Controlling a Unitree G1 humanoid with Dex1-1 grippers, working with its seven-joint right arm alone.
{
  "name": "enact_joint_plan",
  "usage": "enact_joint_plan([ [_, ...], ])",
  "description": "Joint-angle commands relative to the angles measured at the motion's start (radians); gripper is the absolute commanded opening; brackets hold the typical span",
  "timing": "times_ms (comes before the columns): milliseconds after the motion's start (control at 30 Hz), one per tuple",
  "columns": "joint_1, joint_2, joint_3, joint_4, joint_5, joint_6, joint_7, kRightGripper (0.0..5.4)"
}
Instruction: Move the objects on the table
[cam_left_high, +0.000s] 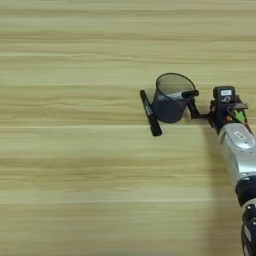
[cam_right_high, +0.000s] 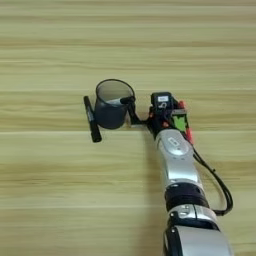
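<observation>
Right eye view: we're beside the mesh pen cup (cam_right_high: 112, 111) at its near rim with our hand (cam_right_high: 132, 111) open. Black marker (cam_right_high: 92, 119) is lying against the cup's far side. Cup's looking light, stiff, tippy; rim grip suits.

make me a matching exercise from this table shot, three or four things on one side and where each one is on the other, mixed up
Things:
1. marker
2. mesh cup
3. green block
4. gripper

Places:
a. upright, between the marker and the gripper
b. at the cup's right rim
c. flat on the table, left of the cup
d. right of the arm's wrist

Pairs: 1-c, 2-a, 3-d, 4-b
</observation>
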Motion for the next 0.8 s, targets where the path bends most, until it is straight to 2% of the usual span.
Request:
enact_joint_plan([
  [33, -0.061, -0.029, -0.008, -0.041, 0.003, -0.004, -0.002, 5.38],
  [300, -0.057, -0.045, -0.029, -0.049, 0.008, 0.002, -0.018, 5.38],
  [433, -0.03, -0.055, -0.052, -0.081, 0.013, 0.007, -0.023, 5.38],
  [600, 0.018, -0.056, -0.066, -0.167, 0.017, 0.031, -0.024, 5.38],
  [800, 0.147, -0.023, -0.061, -0.399, 0.02, 0.096, -0.029, 5.38],
])
